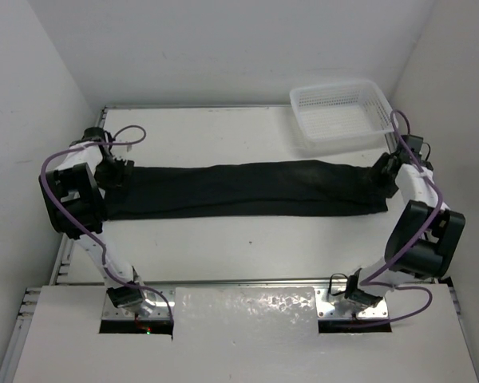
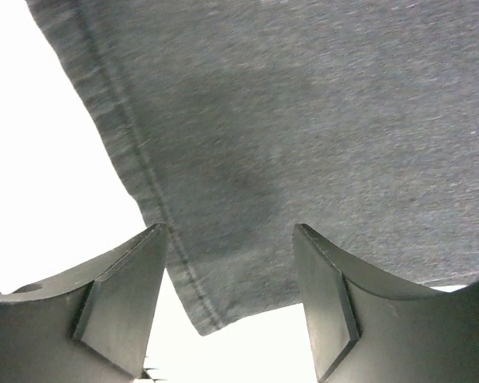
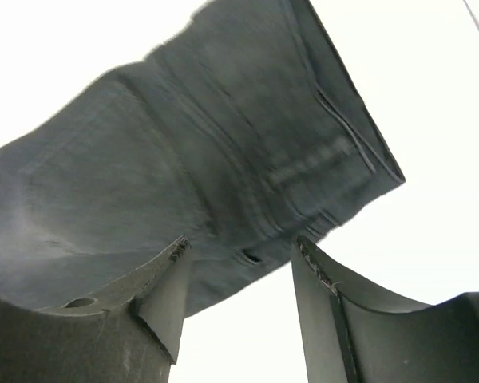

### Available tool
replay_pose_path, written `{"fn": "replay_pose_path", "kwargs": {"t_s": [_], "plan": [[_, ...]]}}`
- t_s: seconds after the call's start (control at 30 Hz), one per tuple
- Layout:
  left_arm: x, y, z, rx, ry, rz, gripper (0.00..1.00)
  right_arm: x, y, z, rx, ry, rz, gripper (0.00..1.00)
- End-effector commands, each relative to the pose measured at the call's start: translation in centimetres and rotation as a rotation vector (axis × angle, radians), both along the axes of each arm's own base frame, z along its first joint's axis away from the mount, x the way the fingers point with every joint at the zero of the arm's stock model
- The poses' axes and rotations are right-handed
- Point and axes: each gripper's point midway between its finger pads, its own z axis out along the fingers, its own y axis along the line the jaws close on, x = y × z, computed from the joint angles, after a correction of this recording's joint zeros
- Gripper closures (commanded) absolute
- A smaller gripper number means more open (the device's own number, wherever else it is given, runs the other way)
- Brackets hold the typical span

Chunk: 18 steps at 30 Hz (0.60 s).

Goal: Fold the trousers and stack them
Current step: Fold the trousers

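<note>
Item: the trousers (image 1: 247,190), black, soft cloth, lying flat on the counter (image 1: 223,255) as one long narrow band running left to right, the two legs apparently laid one over the other (so I judge the lengthwise fold done). Left end effector (image 2: 230,233): at the band's left end, jaws standing well apart above a hemmed corner, clamping nothing that I can see. Right end effector (image 3: 239,244): at the band's right end, above the seamed and stitched part of the cloth, jaws likewise apart and holding nothing. White mesh basket (image 1: 341,114): far right corner of the counter, just beyond the band's right end. Outstanding, by my reckoning: the crosswise folds that would bring the band down to a compact packet, then the stacking. I put the job at under half done.
</note>
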Motion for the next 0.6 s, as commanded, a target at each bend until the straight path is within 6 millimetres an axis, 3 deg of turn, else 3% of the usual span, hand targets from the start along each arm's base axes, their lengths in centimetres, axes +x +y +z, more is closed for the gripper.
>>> {"fn": "replay_pose_path", "kwargs": {"t_s": [0.0, 0.27, 0.47, 0.57], "plan": [[-0.5, 1.0, 1.6, 0.027, -0.032, 0.019, 0.38, -1.2, 0.3, -2.5, 0.043, 0.06, -0.063, 0.48], [-1.3, 1.6, -0.3, 0.049, 0.002, 0.038, 0.38, 0.0, -0.5, -6.1, 0.063, 0.107, -0.141, 0.45], [-1.6, 1.5, -1.5, 0.043, 0.017, 0.043, 0.38, 1.2, -1.2, -7.5, 0.062, 0.103, -0.187, 0.45], [-2.2, 1.9, -2.3, 0.067, 0.042, 0.049, 0.38, 0.8, -1.1, -8.4, 0.067, 0.134, -0.2, 0.46]]}}
